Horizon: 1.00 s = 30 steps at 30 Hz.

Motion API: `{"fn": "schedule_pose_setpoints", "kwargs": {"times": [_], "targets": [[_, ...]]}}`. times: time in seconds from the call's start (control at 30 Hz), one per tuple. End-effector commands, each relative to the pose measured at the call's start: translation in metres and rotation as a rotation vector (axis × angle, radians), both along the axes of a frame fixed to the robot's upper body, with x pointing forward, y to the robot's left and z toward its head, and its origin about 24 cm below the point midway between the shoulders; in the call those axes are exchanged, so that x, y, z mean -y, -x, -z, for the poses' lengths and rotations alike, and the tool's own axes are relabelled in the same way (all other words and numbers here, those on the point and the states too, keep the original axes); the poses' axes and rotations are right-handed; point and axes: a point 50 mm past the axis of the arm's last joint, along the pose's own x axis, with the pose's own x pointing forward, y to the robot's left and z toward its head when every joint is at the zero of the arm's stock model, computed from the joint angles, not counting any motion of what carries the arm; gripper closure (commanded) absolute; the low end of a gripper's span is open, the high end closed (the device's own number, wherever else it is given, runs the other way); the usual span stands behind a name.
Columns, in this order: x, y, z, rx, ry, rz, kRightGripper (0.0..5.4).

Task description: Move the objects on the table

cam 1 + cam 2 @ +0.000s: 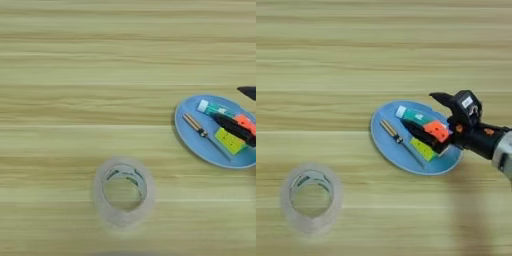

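Pincer (428, 112) spread above blue plate (387, 145), where glue stick (412, 115) lies, long axis slanting upper-left to lower-right.

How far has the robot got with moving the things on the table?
The glue stick and a screwdriver already lie on the blue plate. In hand: the right gripper is over the plate, one black finger above the puzzle cube; it grips nothing. A clear tape roll sits apart on the table.
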Motion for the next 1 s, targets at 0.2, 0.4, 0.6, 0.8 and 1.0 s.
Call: {"fn": "schedule_pose_setpoints", "kwargs": {"times": [0.2,0.4,0.6,0.8,1.0], "targets": [[-0.019,0.000,-0.021,0.082,-0.009,-0.069,0.03],[-0.040,0.006,-0.019,0.061,-0.057,-0.157,0.03],[-0.054,0.010,-0.016,0.039,-0.078,-0.230,0.03],[-0.068,0.015,-0.012,0.018,-0.089,-0.311,0.03],[-0.082,0.018,-0.009,-0.001,-0.093,-0.379,0.03]]}}
